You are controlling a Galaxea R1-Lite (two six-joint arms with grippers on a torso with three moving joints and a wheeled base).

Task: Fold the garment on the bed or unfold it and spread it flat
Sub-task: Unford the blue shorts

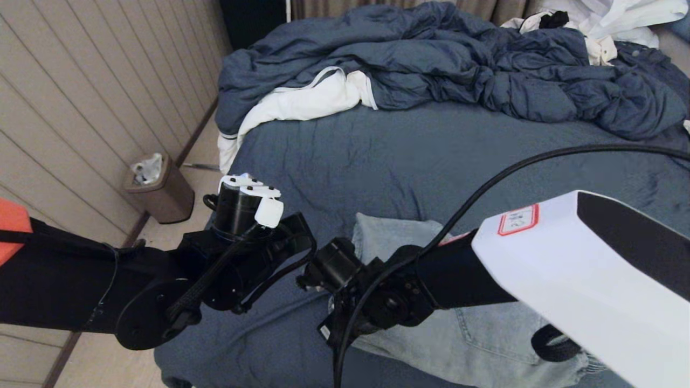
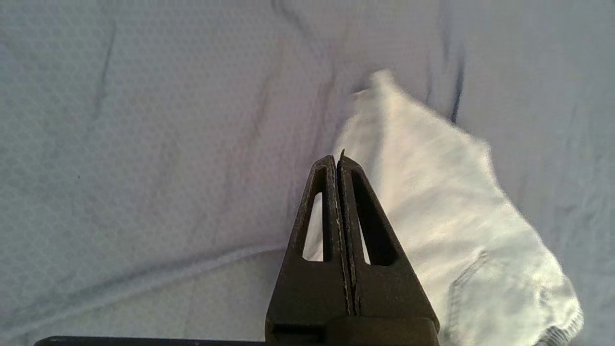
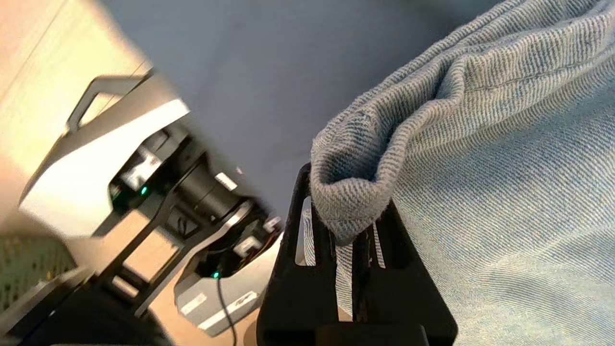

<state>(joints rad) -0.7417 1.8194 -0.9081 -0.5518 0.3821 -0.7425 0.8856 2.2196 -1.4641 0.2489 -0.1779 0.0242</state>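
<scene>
The light blue denim-look shorts (image 1: 485, 334) lie on the near part of the bed (image 1: 431, 156), one leg end (image 1: 391, 231) pointing away from me. My right gripper (image 3: 347, 218) is shut on a bunched edge of the shorts (image 3: 504, 192), the cloth folding over its fingertips. My left gripper (image 2: 338, 161) is shut on nothing and hovers over the dark sheet (image 2: 144, 144), with the shorts (image 2: 432, 206) lying just beside it. In the head view both arms reach in over the bed from opposite sides and hide the fingers.
A rumpled dark blue duvet (image 1: 458, 59) fills the far side of the bed, with a white cloth (image 1: 302, 102) at its left end and more white clothes (image 1: 609, 21) at the far right. A bin (image 1: 159, 188) stands on the floor by the panelled wall. A black cable (image 1: 512, 172) arcs over the sheet.
</scene>
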